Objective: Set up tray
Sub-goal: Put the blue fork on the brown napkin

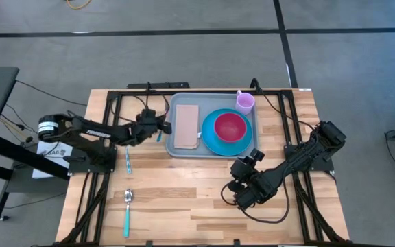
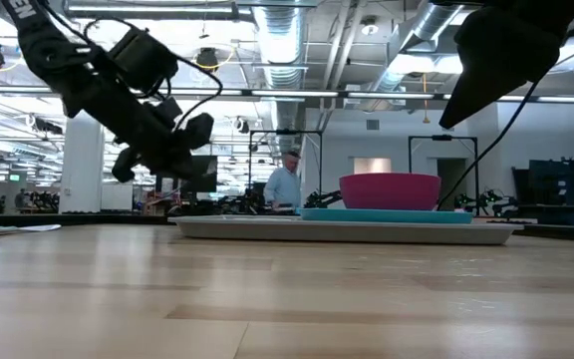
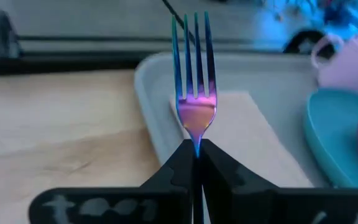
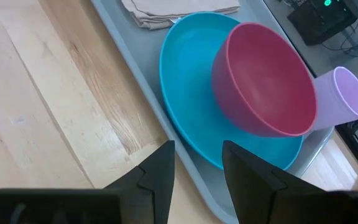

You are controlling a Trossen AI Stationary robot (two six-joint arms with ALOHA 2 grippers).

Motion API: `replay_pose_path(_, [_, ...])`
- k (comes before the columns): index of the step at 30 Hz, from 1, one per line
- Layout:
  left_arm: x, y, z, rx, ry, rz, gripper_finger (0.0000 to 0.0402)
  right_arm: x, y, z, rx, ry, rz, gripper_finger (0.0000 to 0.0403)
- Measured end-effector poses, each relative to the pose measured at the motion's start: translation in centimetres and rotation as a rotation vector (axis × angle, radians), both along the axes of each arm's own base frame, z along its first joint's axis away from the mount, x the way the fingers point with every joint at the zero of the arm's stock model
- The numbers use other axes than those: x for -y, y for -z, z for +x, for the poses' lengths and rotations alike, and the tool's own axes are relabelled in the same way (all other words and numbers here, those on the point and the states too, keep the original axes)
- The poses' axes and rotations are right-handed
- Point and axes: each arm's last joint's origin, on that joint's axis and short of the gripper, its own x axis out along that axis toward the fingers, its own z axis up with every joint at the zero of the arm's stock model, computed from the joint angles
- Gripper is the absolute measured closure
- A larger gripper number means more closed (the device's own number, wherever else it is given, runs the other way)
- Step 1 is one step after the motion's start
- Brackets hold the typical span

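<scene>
The pale grey-blue tray (image 1: 173, 147) lies at the table's far middle. It carries a tan napkin (image 1: 186, 126), a bright-blue plate (image 1: 211, 140) with a pink bowl (image 1: 230, 126) on it, and a lilac cup (image 1: 245, 102) at its far right corner. My left gripper (image 1: 158, 127) hovers at the tray's left rim, shut on an iridescent fork (image 3: 195, 68) whose tines point to the far side. My right gripper (image 4: 196, 168) is open just off the tray's near right corner, facing the plate (image 4: 185, 93) and touching nothing. My left gripper pinches the fork's neck (image 3: 196, 138), just below the tines, between its two shut fingers (image 3: 178, 167). It comes level from the table's left, fingers across the fork. The fork is lifted clear, tines sticking up and away across the fingers; its teal handle shows on the near side.
A teal-handled piece of cutlery (image 1: 128, 162) and a teal-handled spoon (image 1: 127, 206) lie on the wood left of and nearer than the tray. Bare wood spreads across the near half of the table. Black frame rails run along both sides. A person stands far behind the table (image 2: 285, 184).
</scene>
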Motion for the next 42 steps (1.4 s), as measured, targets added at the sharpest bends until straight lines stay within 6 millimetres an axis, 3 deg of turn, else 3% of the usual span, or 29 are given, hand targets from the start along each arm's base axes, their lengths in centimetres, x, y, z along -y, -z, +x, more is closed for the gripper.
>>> replay_pose_path(8, [0.3,-0.9,4.8,0.023,-0.001,0.017,0.0399,0.0,0.0,0.1,0.003,0.002,0.002,0.0274])
replay_pose_path(16, [-1.3,1.6,10.9,-0.052,0.019,-0.059,0.0397,0.4,0.0,0.3,0.003,0.017,0.002,0.0274])
replay_pose_path(22, [-2.5,2.0,14.2,-0.168,0.014,-0.115,0.0396,1.0,0.0,0.5,-0.035,0.001,-0.019,0.0274])
replay_pose_path(29, [-3.1,0.7,13.8,-0.324,-0.126,-0.170,0.0397,1.8,0.0,1.0,-0.074,-0.014,-0.044,0.0274])
replay_pose_path(33, [-3.0,0.7,13.5,-0.278,-0.206,-0.233,0.0396,1.9,-0.2,1.2,-0.049,-0.047,-0.138,0.0274])
replay_pose_path(42, [-2.6,0.9,13.9,-0.223,-0.194,-0.272,0.0396,2.2,-0.6,0.9,-0.026,-0.072,-0.314,0.0274])
